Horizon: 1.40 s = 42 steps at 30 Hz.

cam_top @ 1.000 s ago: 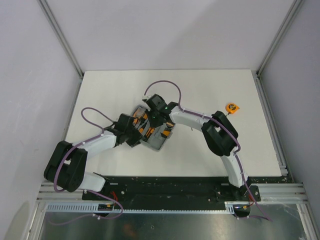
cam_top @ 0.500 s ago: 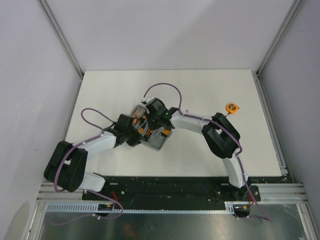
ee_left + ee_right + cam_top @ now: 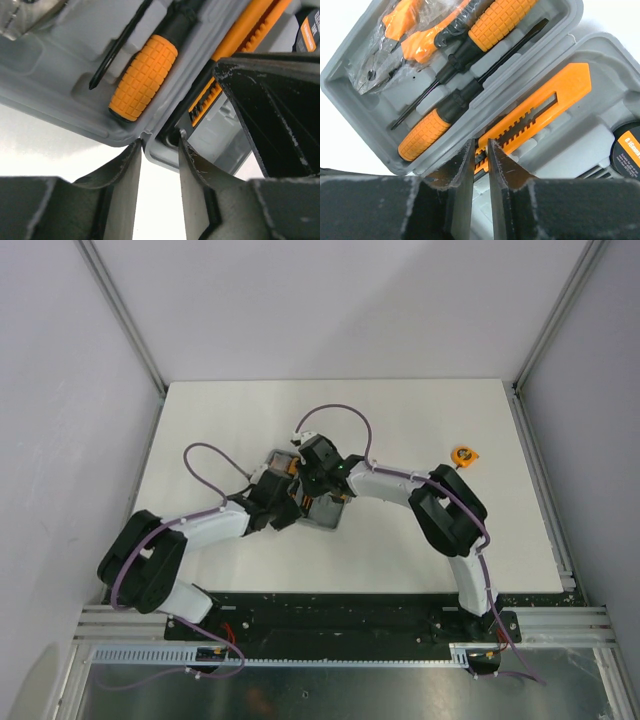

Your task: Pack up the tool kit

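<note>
The grey tool kit case lies open mid-table. Its lid holds two orange-handled screwdrivers and bagged pliers. The orange knife lies in the tray half. My right gripper reaches from above, its jaws narrowly shut on the knife's near end. My left gripper comes in from the left and pinches the tray's near corner by the hinge, beside a screwdriver. In the top view both grippers, left and right, crowd over the case. The orange tape measure sits apart on the table.
A black round item with an orange label sits at the tray's right end. The right gripper's black body looms close beside my left fingers. Aluminium posts and walls ring the white table.
The left arm has swung forward and right, closer along the case. The case has shifted a little to the right and turned. The right gripper stays over it, slightly further right.
</note>
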Each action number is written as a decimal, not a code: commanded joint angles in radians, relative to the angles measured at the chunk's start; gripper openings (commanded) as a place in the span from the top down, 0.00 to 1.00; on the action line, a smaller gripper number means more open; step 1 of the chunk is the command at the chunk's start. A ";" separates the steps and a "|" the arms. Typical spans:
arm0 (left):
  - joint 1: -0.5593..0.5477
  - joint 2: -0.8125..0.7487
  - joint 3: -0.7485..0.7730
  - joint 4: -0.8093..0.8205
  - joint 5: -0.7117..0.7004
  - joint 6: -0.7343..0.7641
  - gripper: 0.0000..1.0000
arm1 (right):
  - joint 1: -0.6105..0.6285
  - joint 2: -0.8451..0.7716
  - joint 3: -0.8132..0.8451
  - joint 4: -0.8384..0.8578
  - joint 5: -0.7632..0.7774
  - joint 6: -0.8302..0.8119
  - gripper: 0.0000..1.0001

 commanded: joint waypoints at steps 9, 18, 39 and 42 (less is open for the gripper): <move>-0.042 -0.052 -0.070 -0.077 -0.049 0.073 0.40 | -0.026 -0.020 0.174 -0.224 0.001 -0.004 0.74; -0.026 -0.106 -0.051 -0.053 -0.019 0.050 0.31 | -0.045 0.042 0.218 -0.272 0.004 -0.013 0.80; 0.023 -0.008 -0.065 0.032 0.054 0.012 0.34 | -0.033 0.119 0.220 -0.310 0.005 -0.010 0.84; 0.030 -0.001 -0.080 0.046 0.055 0.003 0.38 | -0.030 0.122 0.218 -0.313 0.007 -0.010 0.84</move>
